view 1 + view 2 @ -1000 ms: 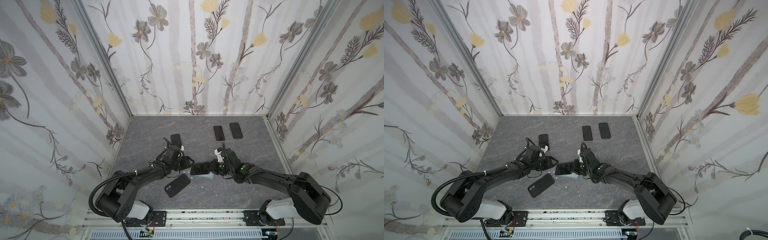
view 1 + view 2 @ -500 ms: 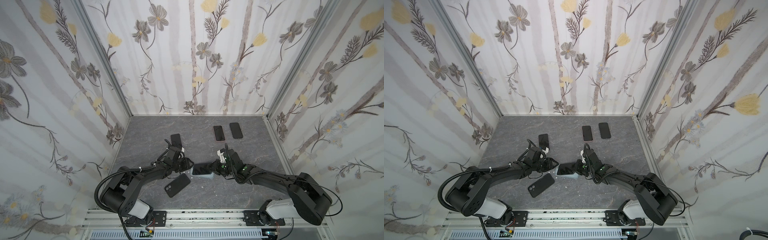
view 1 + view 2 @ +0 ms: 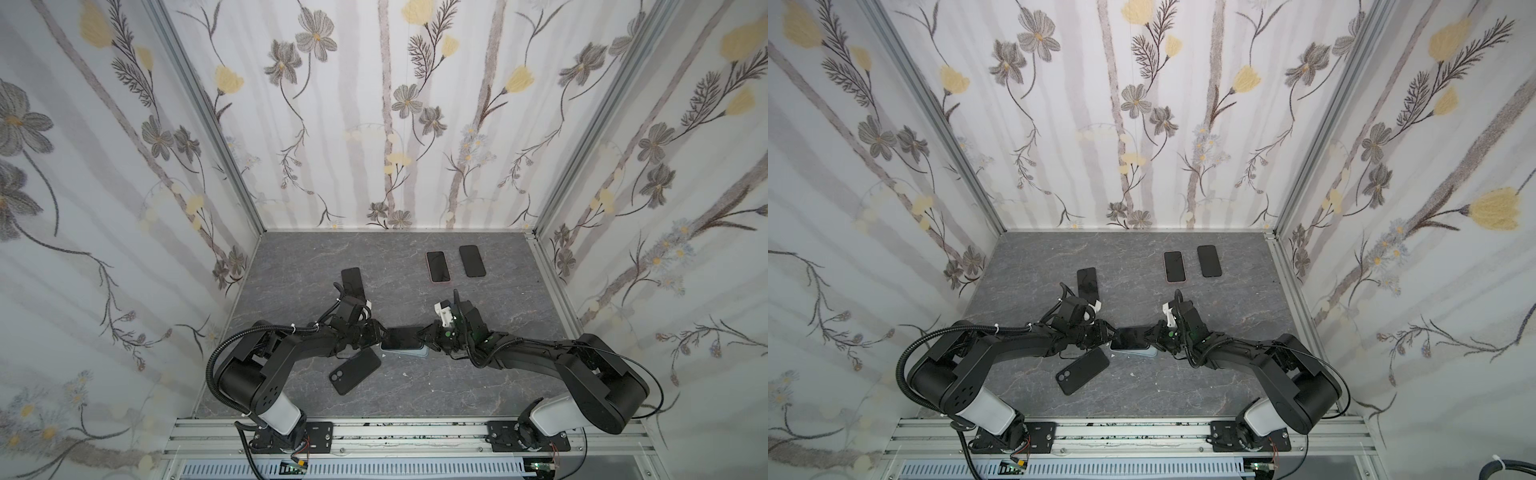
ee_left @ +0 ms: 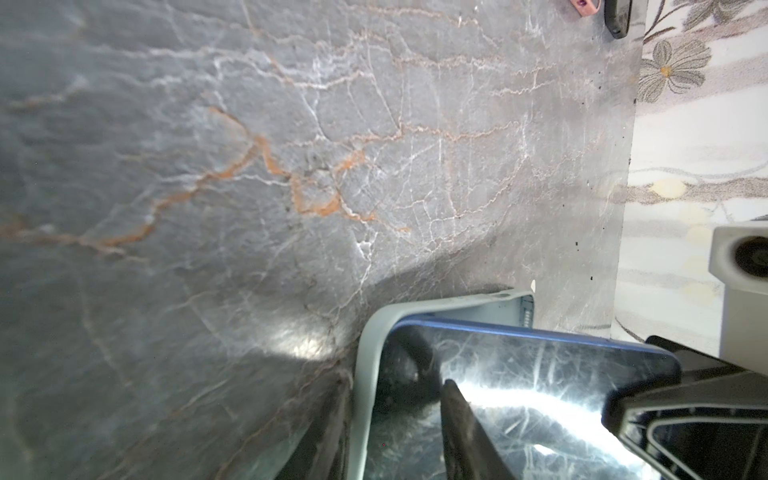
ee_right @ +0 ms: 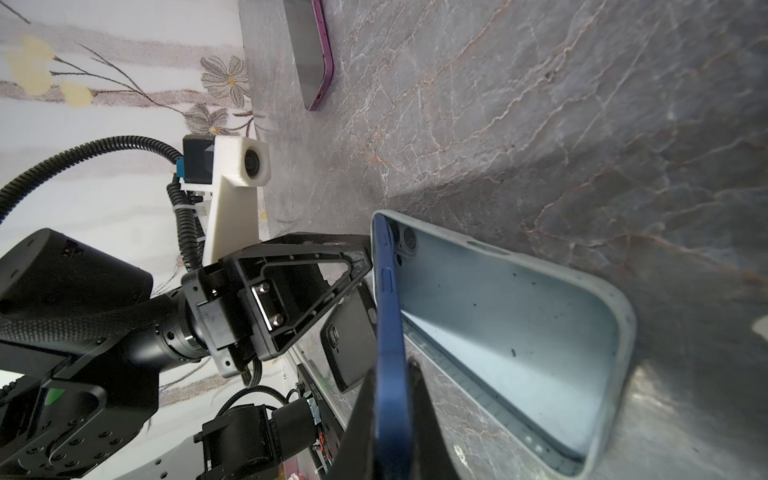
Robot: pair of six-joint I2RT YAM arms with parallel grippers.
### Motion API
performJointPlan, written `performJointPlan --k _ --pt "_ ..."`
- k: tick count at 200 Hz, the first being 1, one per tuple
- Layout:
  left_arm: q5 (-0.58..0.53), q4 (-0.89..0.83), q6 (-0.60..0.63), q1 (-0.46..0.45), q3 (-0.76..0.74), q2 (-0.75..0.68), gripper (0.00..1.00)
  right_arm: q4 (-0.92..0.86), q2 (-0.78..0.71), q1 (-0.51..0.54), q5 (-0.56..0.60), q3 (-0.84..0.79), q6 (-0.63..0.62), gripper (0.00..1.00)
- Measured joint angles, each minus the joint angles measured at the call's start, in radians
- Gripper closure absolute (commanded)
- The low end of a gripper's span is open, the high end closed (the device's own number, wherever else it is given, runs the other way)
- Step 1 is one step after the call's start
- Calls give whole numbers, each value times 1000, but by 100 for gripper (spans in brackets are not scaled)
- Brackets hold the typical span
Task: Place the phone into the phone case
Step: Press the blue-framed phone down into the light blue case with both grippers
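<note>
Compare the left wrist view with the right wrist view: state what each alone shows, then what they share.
Left wrist only: the dark blue phone's glossy screen face-on, mirroring light, and the right arm's white camera mount.
Right wrist only: that phone edge-on with its side buttons; the pale blue-grey silicone case's bare inside; the left arm's white camera mount; a purple-rimmed phone lying flat.
Both: the phone tilted, one end tucked into the case, the left tool and right tool at its opposite ends, over the grey marble-patterned table.

Lab robot cell: floral-papered walls (image 3: 395, 124), alu rail (image 3: 407, 432), marble-look tabletop (image 3: 415, 386).
</note>
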Motion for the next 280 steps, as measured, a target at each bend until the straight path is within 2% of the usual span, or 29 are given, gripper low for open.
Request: performJointPlan --k 58,85,121,160,246,280 --pt "-34 19 0 -9 -1 5 63 106 72 -32 -45 -31 -3 94" --pt "-45 19 4 -13 0 3 63 105 74 -33 -44 -31 -9 85" --pt "-54 20 7 -23 -2 0 63 -26 81 -29 7 -10 -32 68" --pt "-58 10 11 -27 -5 -8 63 -174 34 -24 75 27 -57 58" --pt "-80 -58 39 -30 -5 -45 64 -426 -132 -24 182 40 -100 54" --pt "-76 -65 55 -56 9 -32 66 -517 -206 -24 229 29 -119 63"
